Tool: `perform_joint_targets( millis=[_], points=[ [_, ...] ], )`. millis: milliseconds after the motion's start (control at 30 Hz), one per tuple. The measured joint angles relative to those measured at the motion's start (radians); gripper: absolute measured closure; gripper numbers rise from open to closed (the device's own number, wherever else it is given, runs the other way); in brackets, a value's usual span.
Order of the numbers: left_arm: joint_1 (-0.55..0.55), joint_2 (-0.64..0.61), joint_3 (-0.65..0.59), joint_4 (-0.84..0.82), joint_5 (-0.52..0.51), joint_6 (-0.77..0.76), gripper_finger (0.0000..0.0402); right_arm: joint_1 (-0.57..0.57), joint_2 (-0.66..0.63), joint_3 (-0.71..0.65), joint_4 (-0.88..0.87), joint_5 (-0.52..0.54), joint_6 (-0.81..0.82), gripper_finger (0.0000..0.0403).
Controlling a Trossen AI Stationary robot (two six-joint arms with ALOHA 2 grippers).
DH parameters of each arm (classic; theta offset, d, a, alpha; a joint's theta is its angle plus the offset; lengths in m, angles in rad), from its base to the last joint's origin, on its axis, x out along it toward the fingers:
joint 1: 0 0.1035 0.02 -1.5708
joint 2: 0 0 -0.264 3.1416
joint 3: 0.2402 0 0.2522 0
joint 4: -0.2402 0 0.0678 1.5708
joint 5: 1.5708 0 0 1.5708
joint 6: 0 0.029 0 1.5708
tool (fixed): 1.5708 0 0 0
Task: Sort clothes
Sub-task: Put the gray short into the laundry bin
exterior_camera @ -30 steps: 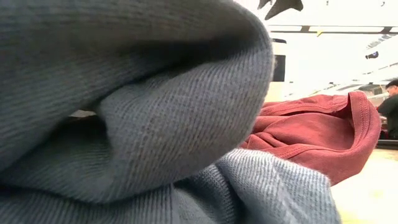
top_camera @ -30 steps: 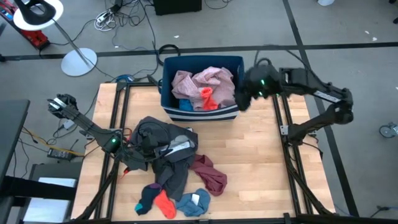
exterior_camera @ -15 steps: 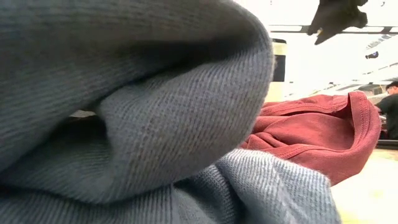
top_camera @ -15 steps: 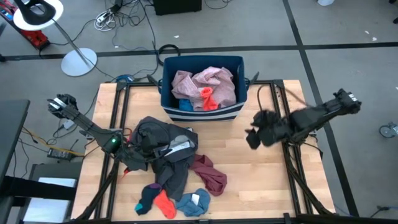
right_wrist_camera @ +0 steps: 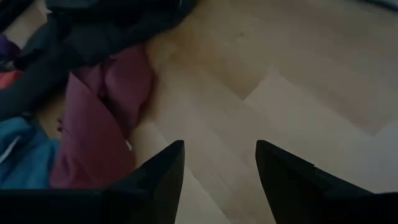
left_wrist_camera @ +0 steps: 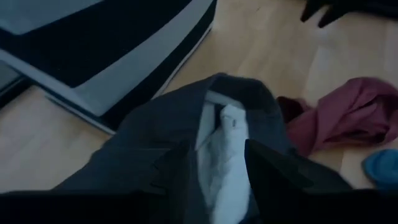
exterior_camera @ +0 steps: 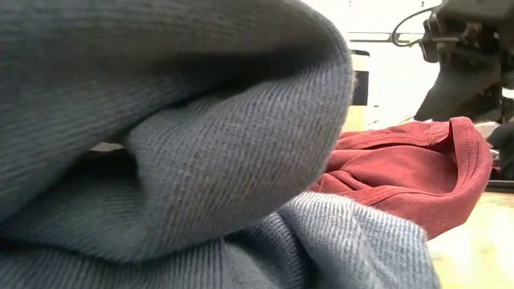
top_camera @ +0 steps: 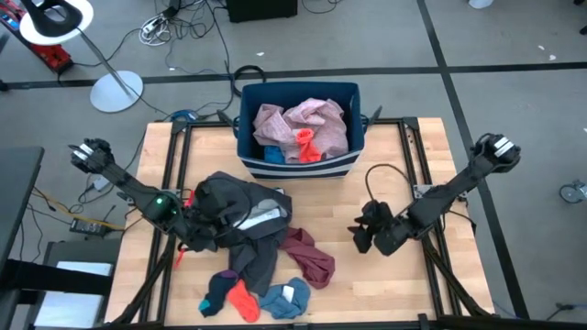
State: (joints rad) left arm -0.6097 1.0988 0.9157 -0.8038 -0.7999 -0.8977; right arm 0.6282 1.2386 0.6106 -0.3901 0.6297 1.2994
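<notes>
A heap of dark grey and black garments (top_camera: 238, 215) lies left of the table's middle. A maroon garment (top_camera: 307, 257), a bright blue piece (top_camera: 286, 298), an orange-red sock (top_camera: 241, 301) and a dark sock (top_camera: 218, 291) lie near the front edge. My left gripper (top_camera: 200, 227) is above the dark heap, with its fingers apart over a fold with a pale lining (left_wrist_camera: 224, 149). My right gripper (top_camera: 360, 236) is open and empty over bare wood right of the maroon garment (right_wrist_camera: 106, 124). My left gripper comes at the dark grey garment (left_wrist_camera: 155, 143) slanting down from the table's left side. Its fingers (left_wrist_camera: 273, 171) hover above the pale-lined fold. They do not pinch it. The garment rests on the heap.
A blue bin with white stripes (top_camera: 298, 170) stands at the far middle, holding pale pink cloth (top_camera: 298, 124) and an orange-red piece (top_camera: 305, 145). Bare wood (top_camera: 385, 284) lies on the table's right half. Grey-teal ribbed cloth (exterior_camera: 201, 160) fills most of the low view.
My right gripper has gone from beside the bin's right end toward the table's near edge and down. It now hangs low over the wood right of the maroon garment, and it has come into the low view at the upper right.
</notes>
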Motion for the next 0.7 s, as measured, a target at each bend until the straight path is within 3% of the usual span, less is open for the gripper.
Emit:
perform_joint_targets(
  millis=[100, 267, 700],
  points=[
    [0.02, 0.0, 0.003, -0.059, 0.009, -0.041, 0.0245, 0.011, 0.058, -0.014, 0.059, 0.003, 0.007, 0.0204],
    [0.105, 0.0, 0.002, -0.164, 0.11, -0.085, 0.0245, 0.012, 0.105, -0.01, 0.075, -0.002, 0.007, 0.0204],
    [0.425, -0.107, 0.002, -0.189, 0.373, 0.202, 0.0245, 0.012, 0.094, -0.008, 0.125, 0.003, -0.045, 0.0204]
  ],
)
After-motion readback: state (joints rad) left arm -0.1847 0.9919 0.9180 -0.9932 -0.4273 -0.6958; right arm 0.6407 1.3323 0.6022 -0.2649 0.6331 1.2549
